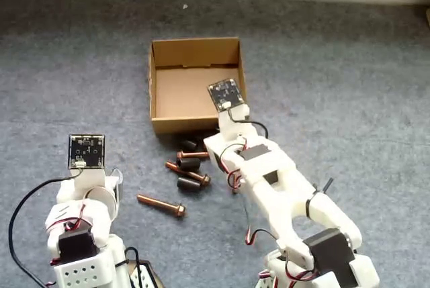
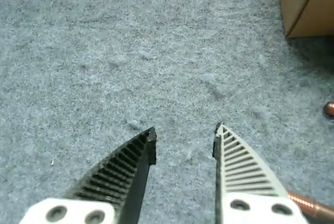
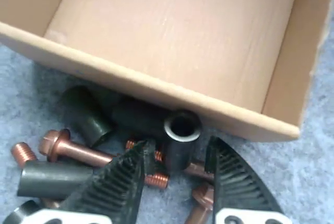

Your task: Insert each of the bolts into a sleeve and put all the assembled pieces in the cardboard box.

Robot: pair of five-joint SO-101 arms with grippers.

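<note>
grey carpet, parts heaped by the box

a grey carpet [image 1: 336, 66] covers the table. at left, the left gripper [image 2: 183, 135] is held with jaws apart over bare carpet. a lone copper flanged bolt [image 1: 161, 205] lies nearby; more bolts and dark cylindrical sleeves [image 1: 189, 164] are piled just beside the open cardboard box [image 1: 195, 43]. the right gripper [image 3: 180, 150] hangs spread above them. the parts are judged stiff, smooth, prone to rolling, best pinched mid-length. the pile's overlaps are shown by the right wrist view, not the high view.

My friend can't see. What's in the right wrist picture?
The right gripper, open, hangs over a heap of copper bolts and dark sleeves on grey carpet, just outside the near wall of the cardboard box.
</note>
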